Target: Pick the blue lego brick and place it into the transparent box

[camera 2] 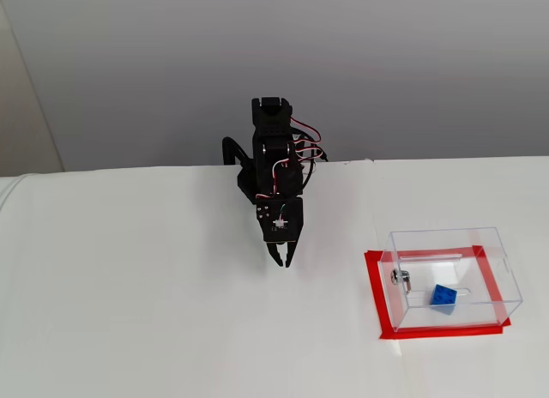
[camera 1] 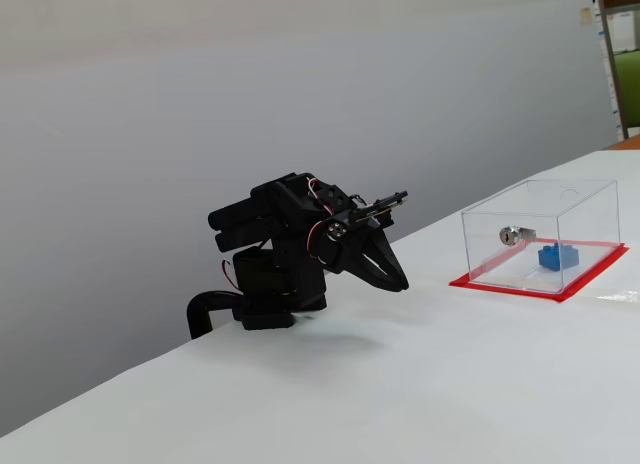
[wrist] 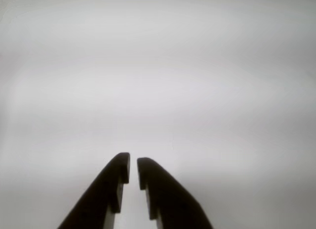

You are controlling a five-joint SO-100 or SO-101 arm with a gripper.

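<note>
Blue lego brick (camera 2: 443, 297) sits inside the transparent box (camera 2: 506, 282) from where I watch, resting on the box floor just beside the silver cylindrical lock (camera 2: 398, 277) set in the box wall; in a fixed view from the side the brick (camera 1: 558, 255) shows through the clear wall (camera 1: 585, 199), a little lower than the lock (camera 1: 511, 235). I see the box standing on a flat red base (camera 2: 374, 295) that shows as a border around it. My gripper (camera 2: 282, 261) is well apart from the box, folded low over the arm's own base (camera 1: 265, 309), and it holds nothing: in the wrist view the two dark fingers (wrist: 114, 184) stand close together with only a narrow slit between them, nearly closed on empty air. Nothing stands between the gripper and the box. Everything rests on a plain white table (camera 2: 129, 312), and the arm base sits at its far edge. Behind it I have a bare grey wall (camera 2: 412, 63). Some shelving (camera 1: 620, 54) shows at the top right corner of the side view
</note>
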